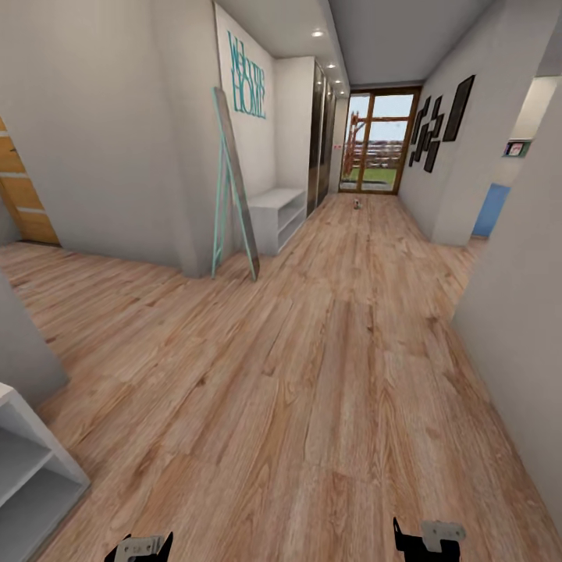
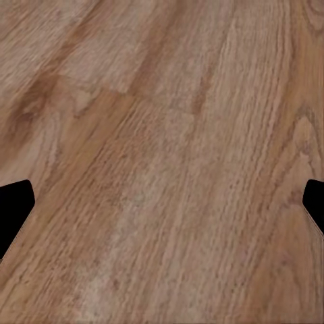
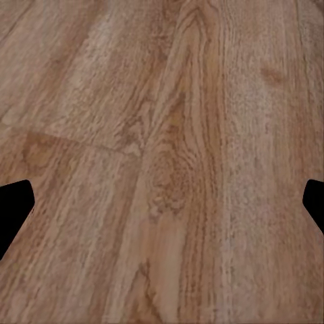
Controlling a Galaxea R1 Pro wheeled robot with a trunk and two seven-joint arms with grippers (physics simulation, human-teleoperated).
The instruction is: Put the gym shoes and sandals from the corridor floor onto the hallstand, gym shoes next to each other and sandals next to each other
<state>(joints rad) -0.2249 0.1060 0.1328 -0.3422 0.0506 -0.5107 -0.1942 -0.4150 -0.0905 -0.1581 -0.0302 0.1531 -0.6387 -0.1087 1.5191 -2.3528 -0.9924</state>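
The corridor floor [image 1: 312, 375] lay broad between walls; both grippers, left [image 2: 162, 202] and right [image 3: 162, 202], gaped wide, empty; a far speck [image 1: 357, 204] stayed unreadable.

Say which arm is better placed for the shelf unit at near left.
Left, probably: the shelf unit lies nearer the left gripper; the right gripper hangs farther across the floor.

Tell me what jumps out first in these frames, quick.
The long corridor floor of light wood planks runs to a glazed door at the far end. On the left wall, teal lettering hangs above a low white bench, with a teal-framed mirror leaning at the corner. Both wrist views show wood grain between wide-apart fingertips.
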